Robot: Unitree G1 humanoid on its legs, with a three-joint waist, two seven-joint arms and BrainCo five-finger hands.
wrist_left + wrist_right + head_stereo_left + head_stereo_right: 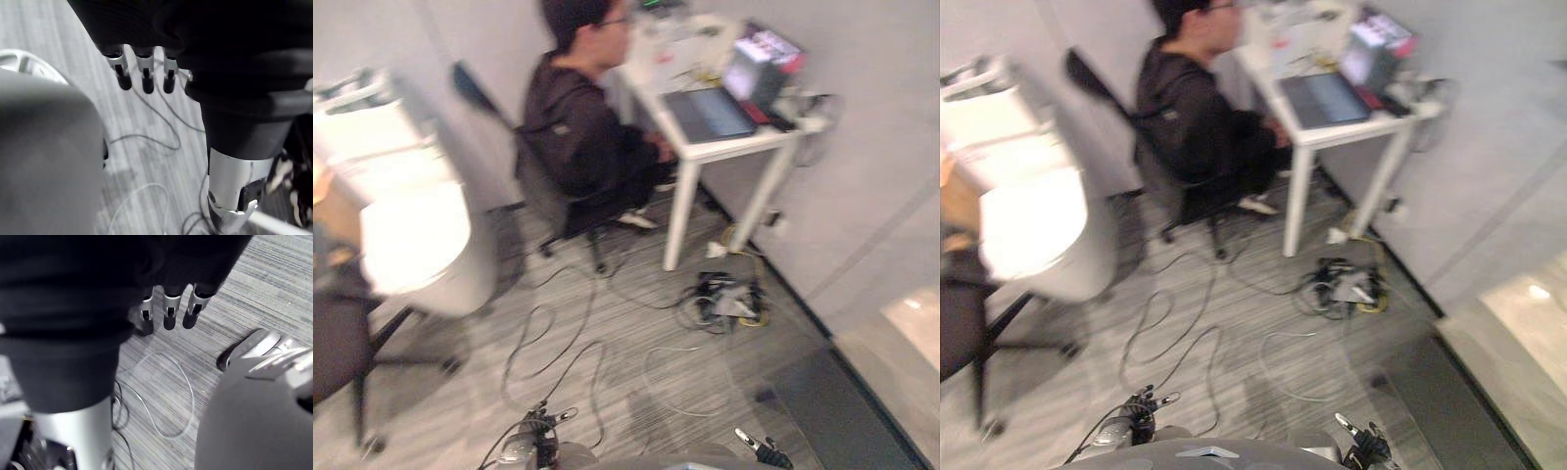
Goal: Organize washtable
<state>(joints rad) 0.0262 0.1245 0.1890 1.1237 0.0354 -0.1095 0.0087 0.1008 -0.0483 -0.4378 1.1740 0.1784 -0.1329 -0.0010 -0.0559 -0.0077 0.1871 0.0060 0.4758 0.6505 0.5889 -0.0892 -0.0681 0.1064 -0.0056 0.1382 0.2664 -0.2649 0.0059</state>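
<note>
A white unit [367, 137] stands at the far left, blurred, with a round white drum-like body [416, 240] in front of it. I cannot make out any items on it. My left hand [545, 423] hangs low at the bottom edge, over the grey floor. In the left wrist view its fingers [147, 78] are straight and hold nothing. My right hand [762, 450] also hangs low, to the right. Its fingers [168, 313] are relaxed above the floor and empty.
A person [582, 127] sits on a chair at a white desk [724, 147] bearing a laptop [710, 113]. Loose cables [558, 333] and a tangle of plugs [729, 299] lie on the floor. A dark mat [842, 411] lies lower right, a dark chair [342, 343] left.
</note>
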